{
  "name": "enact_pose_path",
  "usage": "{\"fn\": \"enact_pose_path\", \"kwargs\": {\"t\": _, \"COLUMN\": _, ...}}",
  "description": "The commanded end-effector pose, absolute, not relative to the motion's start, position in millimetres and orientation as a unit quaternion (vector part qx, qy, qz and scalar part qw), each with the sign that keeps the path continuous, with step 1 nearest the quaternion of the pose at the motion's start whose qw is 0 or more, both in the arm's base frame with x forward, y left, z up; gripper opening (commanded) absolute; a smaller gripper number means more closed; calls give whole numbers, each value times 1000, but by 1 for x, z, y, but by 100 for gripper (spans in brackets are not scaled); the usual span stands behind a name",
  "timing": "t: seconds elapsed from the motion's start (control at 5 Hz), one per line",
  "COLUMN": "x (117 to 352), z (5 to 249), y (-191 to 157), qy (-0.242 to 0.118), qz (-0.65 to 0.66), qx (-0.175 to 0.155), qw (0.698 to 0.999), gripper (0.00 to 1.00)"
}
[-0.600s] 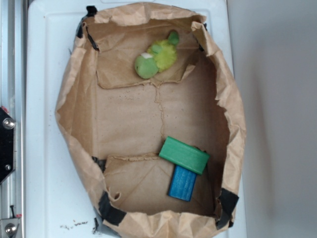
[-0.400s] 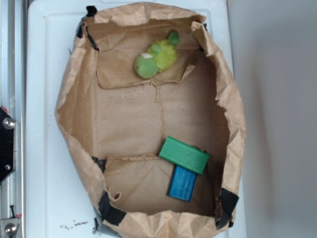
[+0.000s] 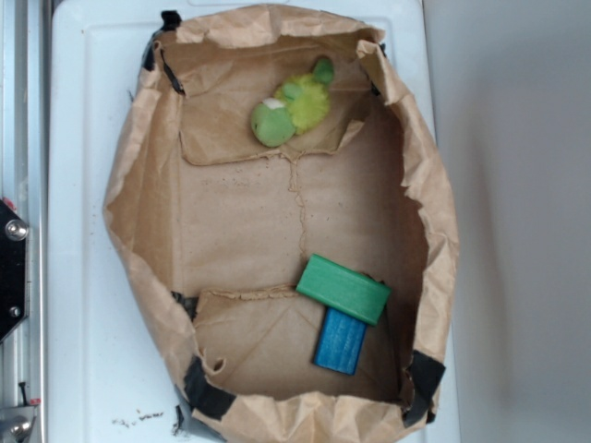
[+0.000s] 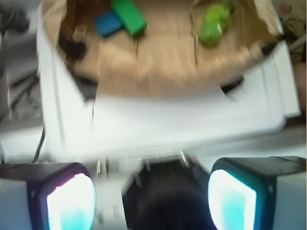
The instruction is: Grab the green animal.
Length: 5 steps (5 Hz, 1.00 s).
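Jaws [image 4: 151,196] spread wide, empty, well short of the green animal [image 3: 293,103].

A flat green rectangular block [image 3: 343,288] lies partly over a blue block [image 3: 340,341] inside a crumpled brown paper bag [image 3: 138,231] on a white surface [image 3: 78,277].

The exterior view is sharp and evenly lit by soft, diffuse light, with the white bench [image 3: 83,231] bright but not blown out and only mild shadows along the inner walls of the paper bag [image 3: 138,185] and beneath the green block [image 3: 343,288]. The wrist view is heavily smeared by motion blur, so the green animal [image 4: 213,21] and the blocks show as soft blobs of colour. In it the white bench [image 4: 168,120] glares almost featureless, and the two fingertips [image 4: 71,203] of the tool [image 4: 151,201] glow with overexposed pink and cyan patches at the bottom edge.
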<state>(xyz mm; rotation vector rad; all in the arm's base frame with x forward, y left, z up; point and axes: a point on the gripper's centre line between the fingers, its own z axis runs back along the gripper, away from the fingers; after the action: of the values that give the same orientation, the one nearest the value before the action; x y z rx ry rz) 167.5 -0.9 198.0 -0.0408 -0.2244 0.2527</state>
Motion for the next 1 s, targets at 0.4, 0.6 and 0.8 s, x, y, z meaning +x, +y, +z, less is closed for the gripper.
{"fn": "enact_pose_path", "kwargs": {"t": 0.4, "x": 275, "z": 131, "y": 57, "qy": -145, "qz": 281, "qx": 5, "qw": 949, "gripper": 100}}
{"fn": "enact_pose_path", "kwargs": {"t": 0.6, "x": 293, "z": 109, "y": 62, "qy": -142, "qz": 257, "qx": 24, "qw": 956, "gripper": 100}}
{"fn": "enact_pose_path", "kwargs": {"t": 0.8, "x": 297, "z": 103, "y": 75, "qy": -152, "qz": 249, "qx": 40, "qw": 956, "gripper": 100}}
